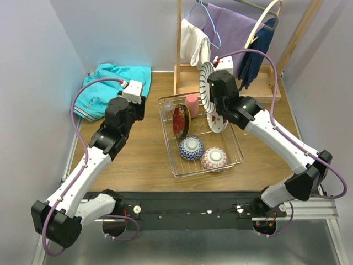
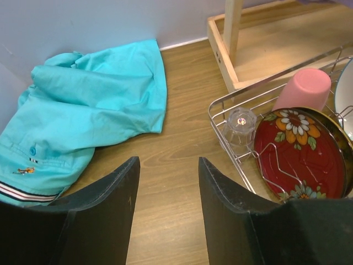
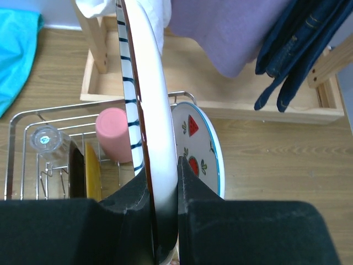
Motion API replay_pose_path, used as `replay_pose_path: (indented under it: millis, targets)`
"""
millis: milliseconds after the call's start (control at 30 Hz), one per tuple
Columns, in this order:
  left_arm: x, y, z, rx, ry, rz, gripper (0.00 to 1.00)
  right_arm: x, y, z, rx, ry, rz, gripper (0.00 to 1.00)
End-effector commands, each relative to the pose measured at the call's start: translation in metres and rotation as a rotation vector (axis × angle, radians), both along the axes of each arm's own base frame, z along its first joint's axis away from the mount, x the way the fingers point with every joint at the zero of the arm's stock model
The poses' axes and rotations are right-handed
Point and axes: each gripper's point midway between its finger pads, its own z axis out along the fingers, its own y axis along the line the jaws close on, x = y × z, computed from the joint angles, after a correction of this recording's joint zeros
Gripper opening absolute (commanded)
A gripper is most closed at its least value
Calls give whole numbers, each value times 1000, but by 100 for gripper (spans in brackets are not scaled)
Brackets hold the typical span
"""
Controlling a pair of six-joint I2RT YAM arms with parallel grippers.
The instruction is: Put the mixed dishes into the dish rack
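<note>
Two bowls, the blue-patterned bowl (image 1: pixel 191 148) and the pink-patterned bowl (image 1: pixel 214 159), rest at the 6 o'clock end of the dish rack (image 1: pixel 167 141). The pink cup (image 1: pixel 192 104) stands at 12 o'clock and the small clear glass (image 2: pixel 241 122) at 11. A red flowered plate (image 2: pixel 298 152) stands on edge near them.

The right gripper (image 3: pixel 163 168) pinches the striped-rim plate (image 3: pixel 146 83) upright, above the rack's 1 o'clock corner. The white plate with red fruit motifs (image 3: pixel 198 149) is just beside it.

The left gripper (image 2: pixel 168 163) hangs at the rack's 9 o'clock, its jaws partly spread and empty.

The turquoise garment (image 2: pixel 94 99) has a small stitched emblem, too small to read.
</note>
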Motion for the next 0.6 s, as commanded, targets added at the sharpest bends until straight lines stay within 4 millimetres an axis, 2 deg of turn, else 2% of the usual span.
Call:
replay_pose_path:
  millis: [0,133,367,567]
  targets:
    - [-6,-3,0,-48,11,-26,55,7,-14,16,52,-72,-148,1]
    - [-7,-5,-10,-52,31,-41,56,12,-23,4,-18,-42,-234,1]
    - [-8,-9,-21,-68,50,-56,56,9,-14,-18,-38,16,-166,1]
    - [-10,-12,-28,-82,68,-64,56,8,-14,-43,-88,62,-154,1]
